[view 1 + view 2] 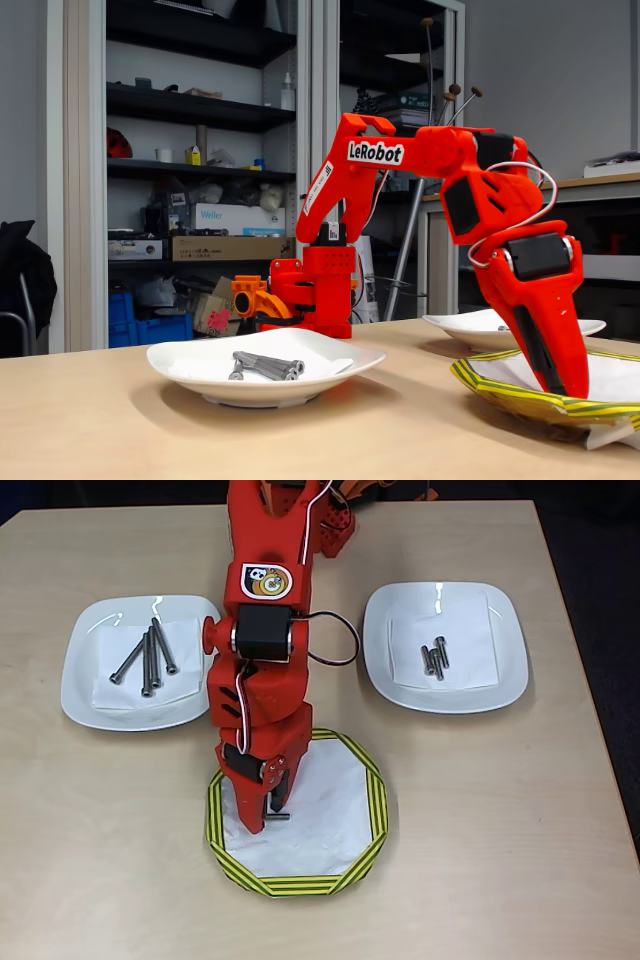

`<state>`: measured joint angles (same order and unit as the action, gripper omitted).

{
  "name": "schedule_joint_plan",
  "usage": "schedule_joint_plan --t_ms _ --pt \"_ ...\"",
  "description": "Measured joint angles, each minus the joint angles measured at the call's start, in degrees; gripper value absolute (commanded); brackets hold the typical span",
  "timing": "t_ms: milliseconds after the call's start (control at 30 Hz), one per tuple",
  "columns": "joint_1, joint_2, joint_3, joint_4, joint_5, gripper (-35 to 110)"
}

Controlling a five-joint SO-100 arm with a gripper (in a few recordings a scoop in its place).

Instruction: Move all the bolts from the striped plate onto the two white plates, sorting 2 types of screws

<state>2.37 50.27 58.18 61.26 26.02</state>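
Left white plate: the plain glossy white shallow plate [135, 675] on the left of the overhead view carries four long grey shiny metal bolts [148, 658], lying close together, mostly pointing up-and-down in that view, one slanted.
Striped plate: the crinkled paper plate with yellow rim and dark green stripes [375, 810] sits on the light wooden counter [500, 830] in front of my base; one short grey bolt [278, 816] lies on its white inside.
My jaws: my red two-finger jaws [266, 810] are down over that short bolt, tips at its left end; I cannot tell whether they are closed on it.
Short bolt's axis: lying flat, long axis left-to-right in the overhead view; which end carries the head is too small to tell.
Handling: I judge it stiff, light, smooth and prone to roll or slip; best pinched across the shank at mid-length.
Right white plate: the second glossy white plate [505, 670] holds about three short bolts [435, 658], lying roughly up-and-down.
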Motion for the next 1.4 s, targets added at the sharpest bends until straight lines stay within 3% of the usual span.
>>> schedule_joint_plan --t_ms 267,967,1400 --pt "0.97 -4.66 -7.91 4.22 1.32 0" --pt "-1.32 -9.32 -21.09 20.48 12.92 0" --pt "-16.35 21.88 12.13 19.69 42.8 0"
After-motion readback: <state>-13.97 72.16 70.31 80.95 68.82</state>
